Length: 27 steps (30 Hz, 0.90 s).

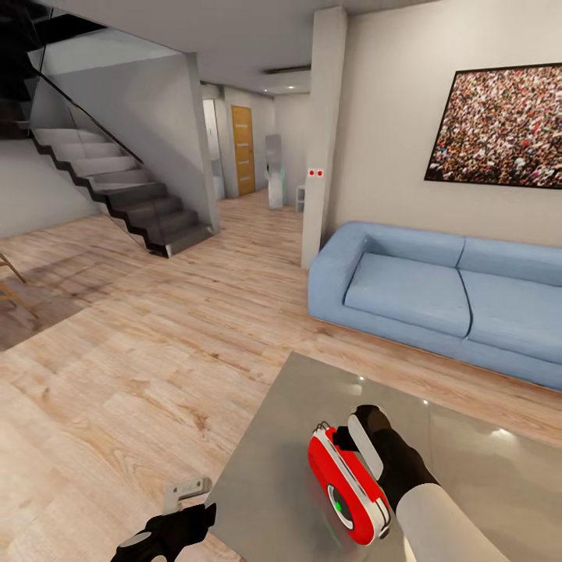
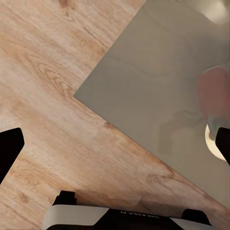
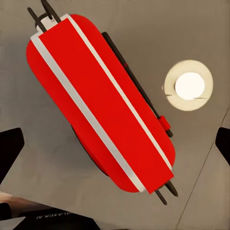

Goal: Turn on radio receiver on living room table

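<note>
Radio receiver (image 1: pixel 347 488) sat near the front edge of the glossy grey table (image 1: pixel 297 437), its green-lit dial facing the robot, probably a sign that it was already switched on. The right gripper (image 1: pixel 367 441) hovered just behind the radio's top with its fingers spread wide, clamping nothing, which suited a press rather than a lift. The left gripper (image 1: pixel 191 521), fingers also apart, hung idle beside the table's corner over the wood floor (image 1: pixel 117 367).
</note>
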Tool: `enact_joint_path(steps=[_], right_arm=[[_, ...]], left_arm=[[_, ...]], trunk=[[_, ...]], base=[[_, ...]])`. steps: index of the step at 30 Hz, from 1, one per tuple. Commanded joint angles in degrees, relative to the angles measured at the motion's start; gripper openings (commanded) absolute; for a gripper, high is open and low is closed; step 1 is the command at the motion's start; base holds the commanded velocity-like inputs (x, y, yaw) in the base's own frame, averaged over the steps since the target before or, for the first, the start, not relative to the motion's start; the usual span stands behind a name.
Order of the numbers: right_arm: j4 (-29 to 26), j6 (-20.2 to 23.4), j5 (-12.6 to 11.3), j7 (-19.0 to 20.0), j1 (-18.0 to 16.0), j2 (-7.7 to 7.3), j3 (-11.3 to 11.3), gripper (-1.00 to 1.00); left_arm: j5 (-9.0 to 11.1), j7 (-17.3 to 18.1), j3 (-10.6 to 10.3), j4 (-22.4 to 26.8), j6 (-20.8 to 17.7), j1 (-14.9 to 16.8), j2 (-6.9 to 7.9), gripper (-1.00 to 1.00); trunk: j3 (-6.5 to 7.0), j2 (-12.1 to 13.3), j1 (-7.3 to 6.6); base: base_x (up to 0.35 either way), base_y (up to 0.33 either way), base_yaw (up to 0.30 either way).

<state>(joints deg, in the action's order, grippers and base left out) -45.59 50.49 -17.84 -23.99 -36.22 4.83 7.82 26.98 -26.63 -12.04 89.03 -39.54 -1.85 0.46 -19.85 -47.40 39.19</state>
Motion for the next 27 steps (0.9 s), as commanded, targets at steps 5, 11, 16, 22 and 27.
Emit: enact_joint_path(steps=[5,11,16,22,27], right_arm=[[-0.01,0.00,0.00,0.00,0.00,0.00,0.00,1.00],[-0.01,0.02,0.00,0.00,0.00,0.00,0.26,1.00],[-0.02,0.01,0.00,0.00,0.00,0.00,0.34,1.00],[-0.02,0.01,0.00,0.00,0.00,0.00,0.35,1.00],[-0.02,-0.02,0.00,0.00,0.01,0.00,0.35,1.00]], left_arm=[[0.00,0.00,0.00,0.00,0.00,0.00,-0.02,1.00],[0.00,0.00,0.01,0.00,0.03,0.00,-0.02,1.00],[0.00,0.00,0.00,0.00,0.06,0.00,-0.02,1.00],[0.00,0.00,0.03,0.00,0.02,0.00,-0.02,1.00],[0.00,0.00,0.08,0.00,0.05,0.00,-0.02,1.00]], trunk=[[0.90,2.02,-1.10],[1.98,4.43,-2.42],[2.88,6.43,-3.52],[3.96,8.84,-4.84],[4.85,10.85,-5.94]], base=[[0.000,0.000,0.000],[0.000,0.000,0.000],[0.000,0.000,0.000],[0.000,0.000,0.000],[0.000,0.000,0.000]])
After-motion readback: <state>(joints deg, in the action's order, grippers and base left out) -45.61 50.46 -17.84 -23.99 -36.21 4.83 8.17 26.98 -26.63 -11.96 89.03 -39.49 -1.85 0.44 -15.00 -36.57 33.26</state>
